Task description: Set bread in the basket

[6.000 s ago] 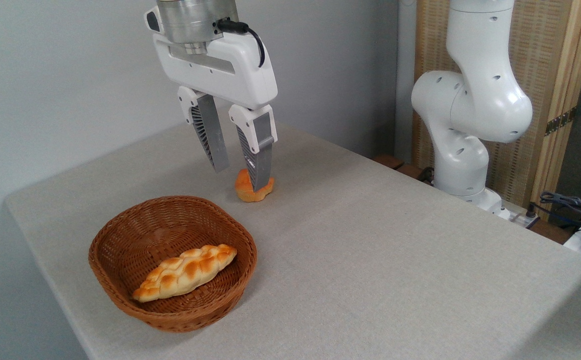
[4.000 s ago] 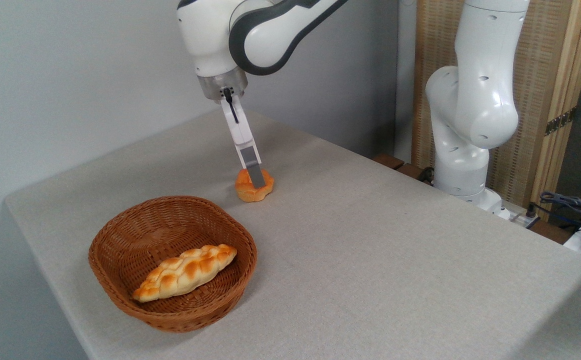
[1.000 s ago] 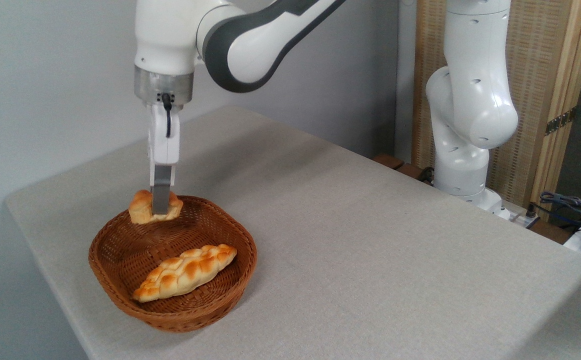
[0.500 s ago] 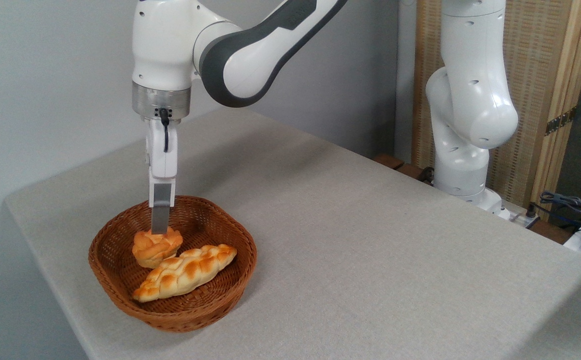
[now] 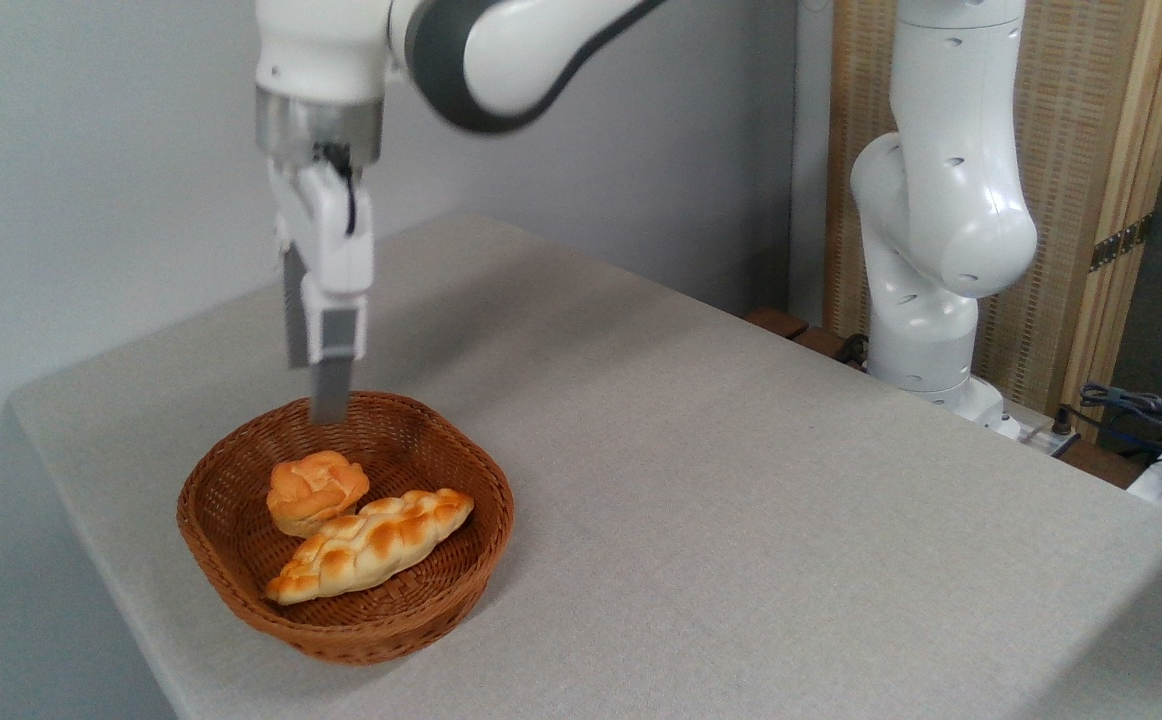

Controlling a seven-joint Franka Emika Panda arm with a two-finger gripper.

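Bun [image 5: 316,490] sits in the basket [image 5: 241,600], touching the braided loaf [image 5: 371,545]; gripper [image 5: 316,385] hangs above the back rim, empty, fingers seen edge-on with a slight gap, looks released. Placing step looks done; next calls only for clearing away upward.

One basket [image 5: 241,560] counted. Two breads seen inside basket: one round bread [image 5: 316,490] toward back, one braided loaf [image 5: 371,545] just in front. One gripper [image 5: 316,385] counted above basket's back rim.
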